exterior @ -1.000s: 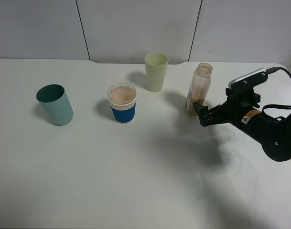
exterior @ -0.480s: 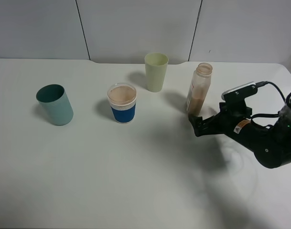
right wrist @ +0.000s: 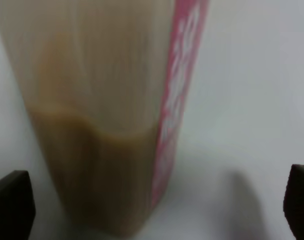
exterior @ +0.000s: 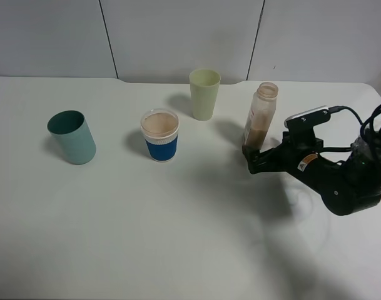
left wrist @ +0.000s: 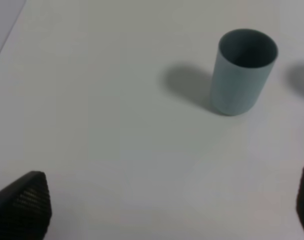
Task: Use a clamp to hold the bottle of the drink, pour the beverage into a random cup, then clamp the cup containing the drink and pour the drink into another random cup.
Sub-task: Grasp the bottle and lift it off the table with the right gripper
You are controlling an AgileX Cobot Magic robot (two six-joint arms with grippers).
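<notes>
Exterior high view: my right gripper (exterior: 251,159) sits low over the table (exterior: 177,237), its tips right at the foot of the bottle (exterior: 260,119), on the bottle's near side. The bottle stands upright and uncapped, close to the far edge and toward the right edge. The drink (exterior: 258,134) fills only its lower part.

From my right wrist, the bottle (right wrist: 102,125) looms close and blurred, with its pink-red label (right wrist: 179,100) down one side. My fingertips (right wrist: 12,207) are spread wide to either side of it, with a gap on each side. That hand grips nothing.

The blue-banded cup (exterior: 160,137) stands left of the table's middle, with tan liquid (exterior: 159,122) up near its rim. The pale green tumbler (exterior: 204,94) stands behind it, near the middle of the far edge. The teal cup (exterior: 72,137) stands well apart, toward the left edge.

My left gripper (left wrist: 164,210) shows only in its wrist view. It is spread wide and empty, with the teal cup (left wrist: 241,70) upright well ahead of it.
</notes>
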